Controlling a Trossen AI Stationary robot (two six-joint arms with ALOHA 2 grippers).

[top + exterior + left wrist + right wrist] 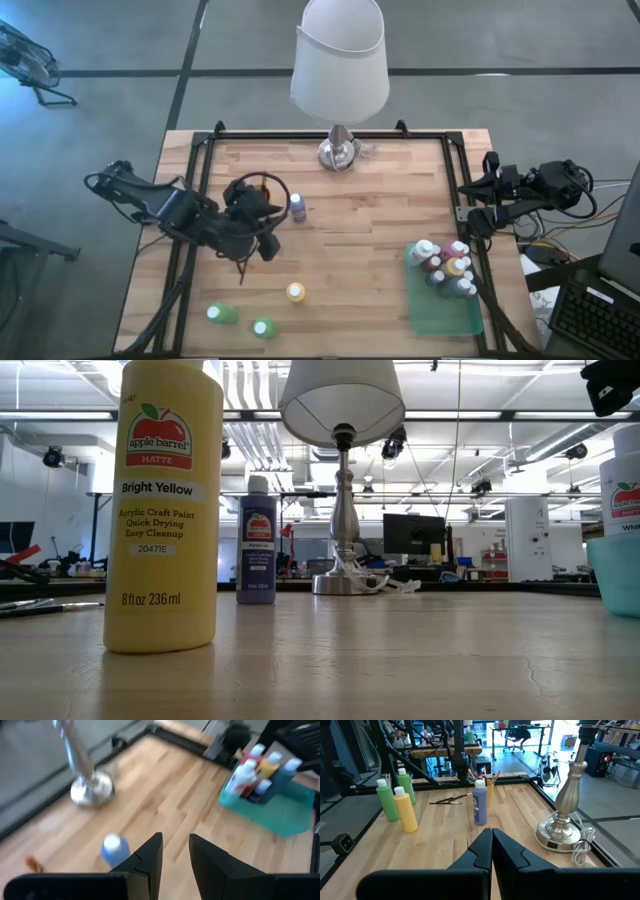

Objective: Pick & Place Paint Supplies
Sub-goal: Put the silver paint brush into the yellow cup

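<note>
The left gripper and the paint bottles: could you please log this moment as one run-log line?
left gripper: slightly open, empty, high above the table | right gripper: shut, waiting at table's right edge | green tray: holds several bottles | yellow bottle, two green bottles: loose

- The table is pale butcher-block wood with a smooth, lightly sheened top.
- The lamp has a polished metal base and stem under a matt white shade.
- The yellow bottle is smooth plastic with a printed paper label.
- The tray looks like translucent green plastic.
</note>
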